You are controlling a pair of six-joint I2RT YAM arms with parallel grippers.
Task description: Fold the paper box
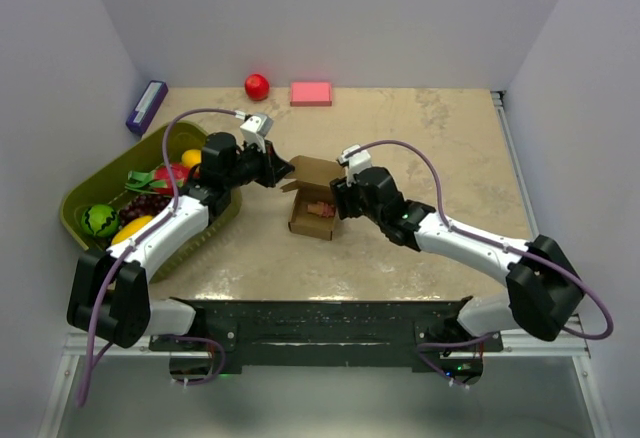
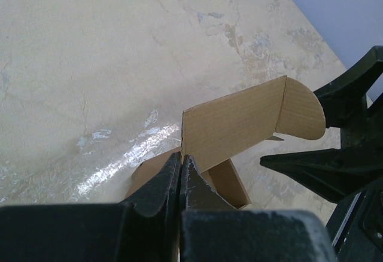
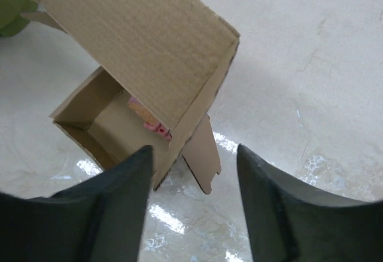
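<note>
The paper box (image 1: 312,213) sits on the table (image 1: 450,158) near its centre, between the two arms, with the green basket (image 1: 100,173) at its 9 o'clock and the pink block (image 1: 311,93) at its 12 o'clock by the far wall. Status of the fold: the tray is erected, its walls stand upright, and a small pink item (image 3: 149,121) lies inside. The lid (image 2: 233,124) is not closed; it stands raised and tilted over the tray from the 12 o'clock edge. The rounded ear (image 2: 302,115) at the lid's end is bent but not tucked, and one side tab (image 3: 203,154) hangs outside the tray wall. The left gripper (image 2: 181,157) is at the lid's 9 o'clock corner with its fingers pressed together. The lid edge meets the fingertips, but the views do not show whether card is nipped between them. The right gripper (image 3: 194,154) is at the box's 3 o'clock side with its fingers spread. The near corner of the tray and the loose tab lie in the gap, and nothing is clamped. Judgement: the task is past the halfway point. Steps left: turn the ears and the loose tab inward, lower the lid onto the tray, and seat its front edge. Keep the tray from sliding as the lid comes down.
</note>
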